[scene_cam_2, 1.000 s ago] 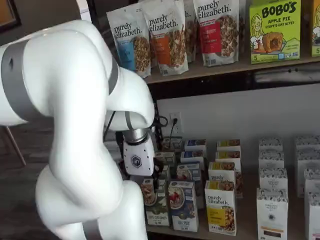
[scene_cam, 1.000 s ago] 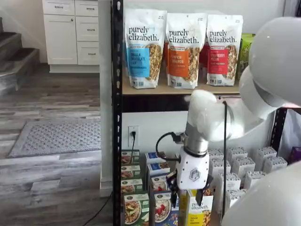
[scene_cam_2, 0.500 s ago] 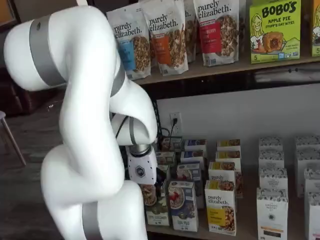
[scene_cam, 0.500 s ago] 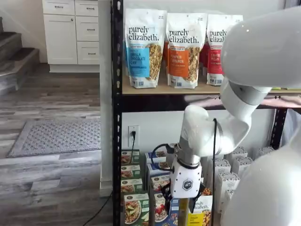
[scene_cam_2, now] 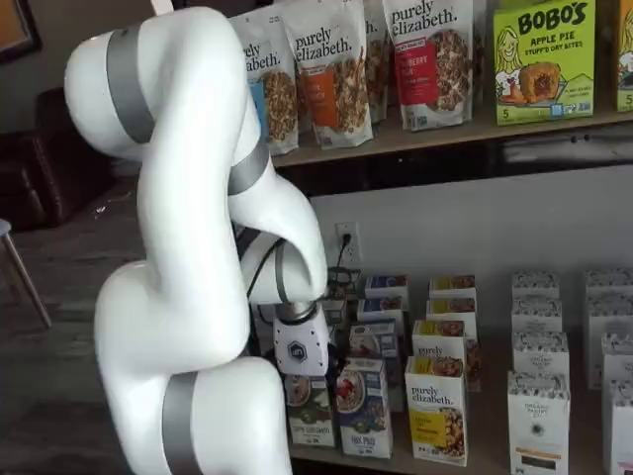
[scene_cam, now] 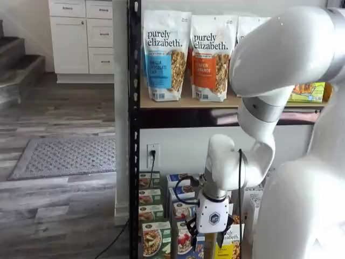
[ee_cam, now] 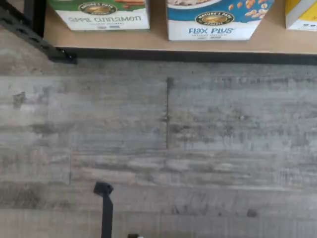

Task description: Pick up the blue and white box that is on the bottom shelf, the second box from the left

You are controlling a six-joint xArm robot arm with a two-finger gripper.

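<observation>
The blue and white box (scene_cam_2: 363, 406) stands upright at the front of the bottom shelf (scene_cam_2: 490, 440), between a green-fronted carton (scene_cam_2: 313, 414) and a yellow-fronted carton (scene_cam_2: 436, 411). It also shows in a shelf view (scene_cam: 186, 241) and in the wrist view (ee_cam: 215, 20), where "Flax Plus" is printed on its blue lower part. My gripper (scene_cam: 210, 237) hangs low in front of these front cartons, and its white body (scene_cam_2: 302, 348) covers the cartons behind. Its black fingers show only in part, but they are open. Nothing is in them.
Rows of like cartons run back behind the front ones, and white cartons (scene_cam_2: 539, 406) fill the shelf's right. Granola bags (scene_cam: 166, 54) stand on the upper board. A black post (scene_cam: 133, 135) bounds the rack's left. Grey wood floor (ee_cam: 163, 134) lies before the shelf edge.
The arm has folded down and the gripper has sunk lower, from above the front cartons to level with them. No box has moved.
</observation>
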